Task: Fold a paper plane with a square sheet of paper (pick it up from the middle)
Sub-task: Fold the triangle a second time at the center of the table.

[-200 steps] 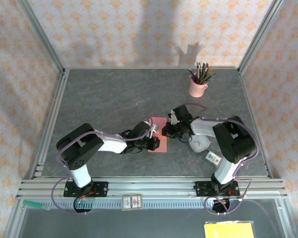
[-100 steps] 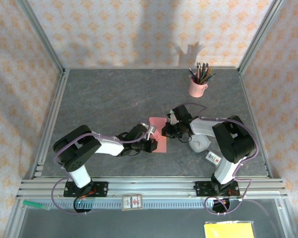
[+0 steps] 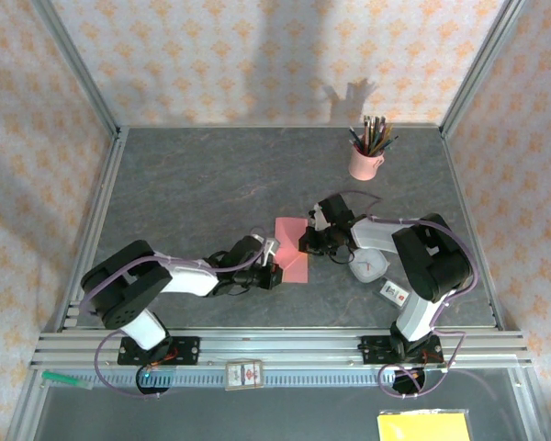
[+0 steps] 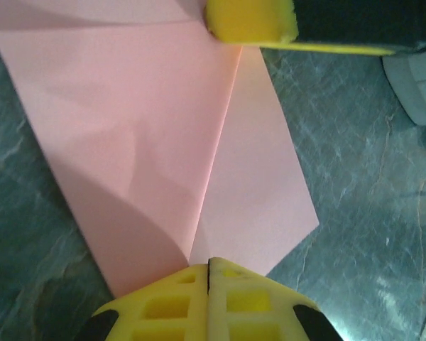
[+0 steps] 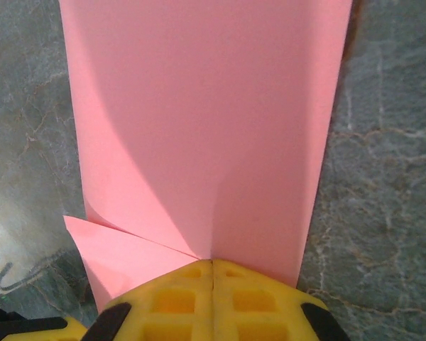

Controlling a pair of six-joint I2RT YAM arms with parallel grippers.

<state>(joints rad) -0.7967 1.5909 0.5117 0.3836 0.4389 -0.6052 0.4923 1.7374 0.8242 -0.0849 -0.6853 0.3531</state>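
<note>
The square sheet of paper (image 3: pixel 292 250) lies flat on the dark table (image 3: pixel 202 184), near the middle and a little toward my right side. It is partly folded: one flap lies over the rest, with a straight crease along its length. My left gripper (image 4: pixel 209 267) has its fingers pressed together with nothing showing between them, and the tips meet the paper's edge where that crease ends. My right gripper (image 5: pixel 213 264) is closed the same way, pads together, its tips on the opposite edge beside a small folded corner. The two face each other across the sheet. Just beside my right arm sit a white rounded object (image 3: pixel 367 266) and a small white card (image 3: pixel 392 294). A pink cup of pencils (image 3: pixel 365 162) stands well apart, toward the back wall.
</note>
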